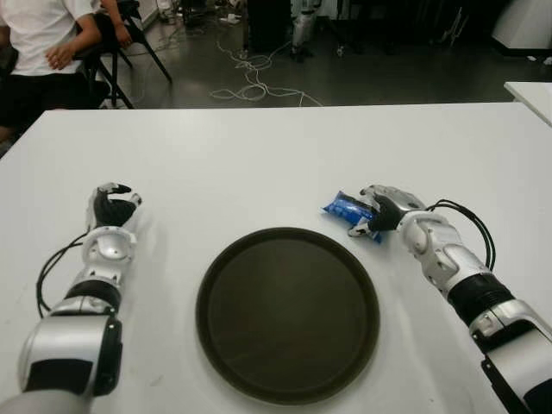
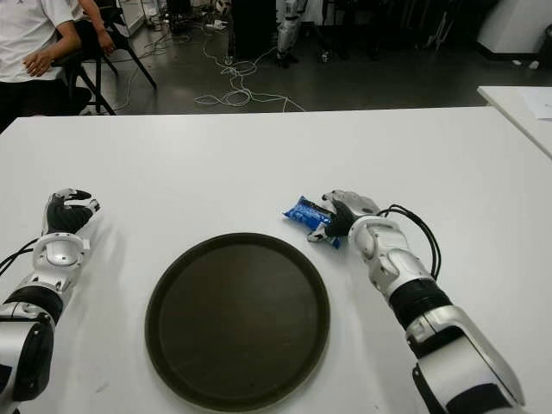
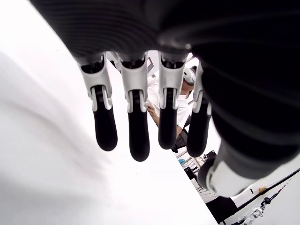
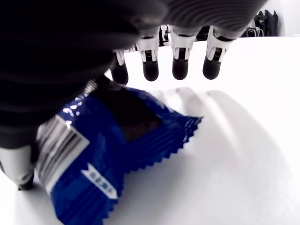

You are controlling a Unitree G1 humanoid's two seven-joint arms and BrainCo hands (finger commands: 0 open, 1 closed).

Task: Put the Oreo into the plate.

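The Oreo is a blue snack packet (image 1: 345,207) lying on the white table (image 1: 259,164), just beyond the upper right rim of the dark round plate (image 1: 207,293). My right hand (image 1: 382,210) hovers over the packet's right end. In the right wrist view the packet (image 4: 108,150) lies under the palm, the fingertips (image 4: 180,65) reach out past it without touching, and the thumb shows beside its near edge. Nothing lies in the plate. My left hand (image 1: 112,203) shows to the left of the plate with relaxed fingers (image 3: 133,136), holding nothing.
A person in a white shirt (image 1: 34,43) sits on a chair beyond the table's far left corner. Cables (image 1: 250,78) lie on the dark floor behind the table. Another white table's corner (image 1: 530,90) shows at the far right.
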